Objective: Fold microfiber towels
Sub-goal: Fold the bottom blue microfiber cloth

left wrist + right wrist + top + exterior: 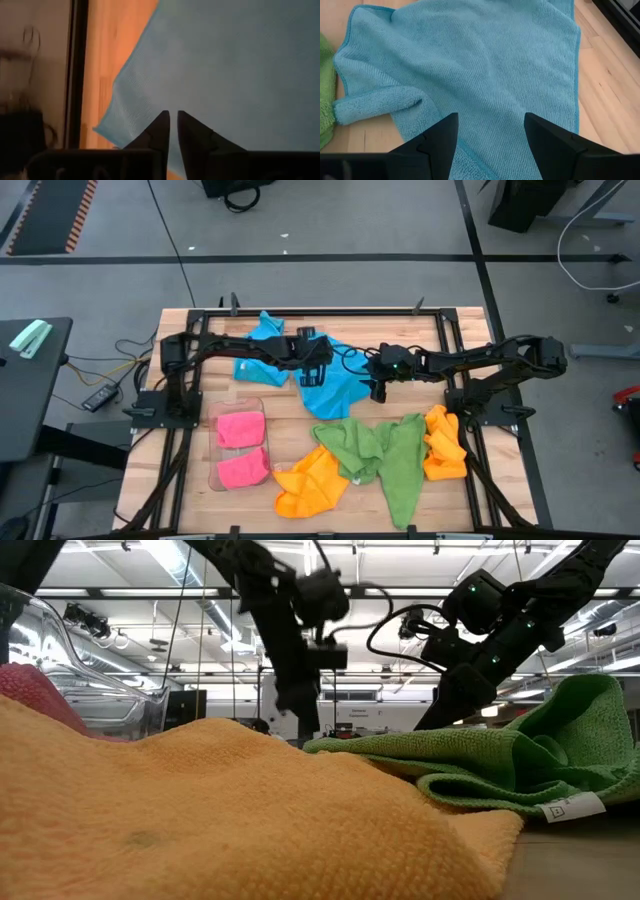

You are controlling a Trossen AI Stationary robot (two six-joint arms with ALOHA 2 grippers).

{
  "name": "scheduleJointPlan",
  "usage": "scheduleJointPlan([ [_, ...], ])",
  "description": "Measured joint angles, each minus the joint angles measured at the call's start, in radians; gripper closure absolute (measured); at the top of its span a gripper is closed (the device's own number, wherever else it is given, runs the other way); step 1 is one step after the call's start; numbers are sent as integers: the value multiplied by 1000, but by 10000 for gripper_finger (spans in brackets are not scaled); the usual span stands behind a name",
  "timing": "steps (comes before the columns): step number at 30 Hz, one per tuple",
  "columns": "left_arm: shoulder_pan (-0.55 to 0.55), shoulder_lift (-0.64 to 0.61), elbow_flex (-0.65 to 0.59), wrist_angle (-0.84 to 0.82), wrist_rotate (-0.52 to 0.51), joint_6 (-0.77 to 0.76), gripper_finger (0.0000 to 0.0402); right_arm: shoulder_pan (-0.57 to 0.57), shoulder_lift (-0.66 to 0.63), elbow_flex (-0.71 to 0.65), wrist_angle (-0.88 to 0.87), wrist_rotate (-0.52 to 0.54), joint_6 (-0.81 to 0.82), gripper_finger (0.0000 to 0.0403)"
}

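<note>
A sky-blue towel (pixel 340 392) lies spread at the table's middle, slightly rumpled, with one corner rolled over (pixel 375 107). My left gripper (pixel 320 375) (pixel 173 116) is at its far left part, fingers drawn together to a thin slit above the cloth (pixel 240 60). My right gripper (pixel 379 390) (pixel 490 125) hovers open over the same towel's (pixel 470 60) right part, touching nothing. A second blue towel (pixel 262 345) lies crumpled under my left arm. My left gripper is above the blue towel a little inside its far edge (pixel 172 100). The fingers slant down at it from the table's left. Whether one layer, several or none is between the two fingertips, I cannot tell. The towel lies on the table.
Two folded pink towels (pixel 240 445) lie in a clear tray (pixel 213 470) at the near left. Green towels (pixel 385 455) and orange towels (pixel 310 485) (pixel 445 445) are heaped along the near side. A black rail (pixel 77 60) borders the table's far edge.
</note>
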Motion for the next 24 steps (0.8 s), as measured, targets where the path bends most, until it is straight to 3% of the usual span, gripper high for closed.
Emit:
scheduleJointPlan([
  [4,-30,-53,1,-213,135,2,373,0,0,0,0,0,1,166],
  [7,-49,-50,-6,-327,173,26,375,0,0,0,1,0,1,166],
  [12,-96,-38,-79,-278,152,191,326,0,0,0,7,0,15,166],
  [19,-132,-32,-180,-15,-1,270,231,0,0,0,8,0,12,166],
  [24,-132,-33,-207,-26,-2,291,217,0,0,0,8,0,12,166],
])
